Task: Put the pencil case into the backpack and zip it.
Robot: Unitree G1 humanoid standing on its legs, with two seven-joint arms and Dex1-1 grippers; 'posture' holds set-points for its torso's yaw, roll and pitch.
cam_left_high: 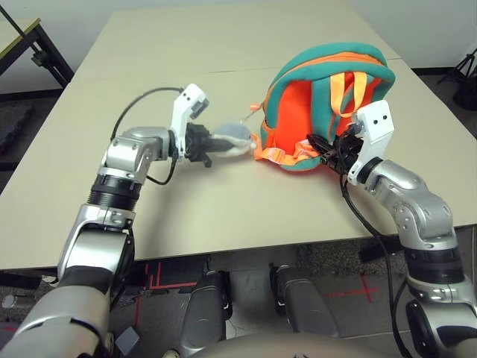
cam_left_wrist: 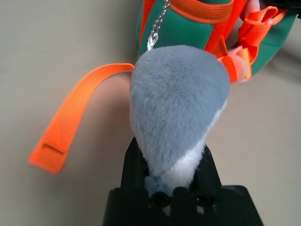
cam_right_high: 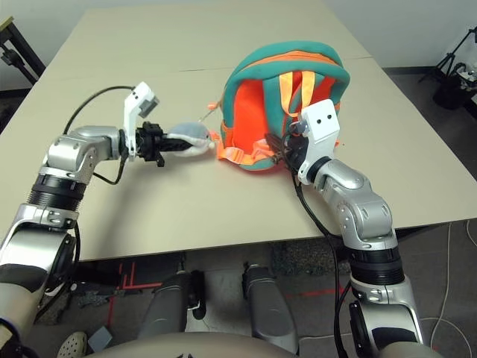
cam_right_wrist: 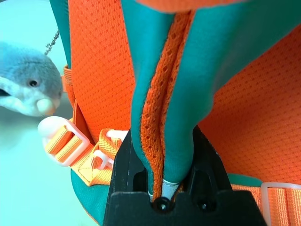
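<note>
Left wrist view: left hand (cam_left_wrist: 175,181) pinching plush whale (cam_left_wrist: 176,103); right hand (cam_right_wrist: 162,188) clamped on teal strap (cam_right_wrist: 183,89) of backpack (cam_left_high: 328,104), upright on tabletop (cam_left_high: 223,45). Pencil case nowhere visible, probably inside. Better grabbing zipper pull, not toy.

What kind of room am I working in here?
Probably a lab or test space: a plain beige table, red tape marks on the speckled floor, and what looks like a tripod at the side.

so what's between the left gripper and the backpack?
The plush whale: left gripper is shut on its tail end, its chain running to the backpack. Head and left wrist views show it.
</note>
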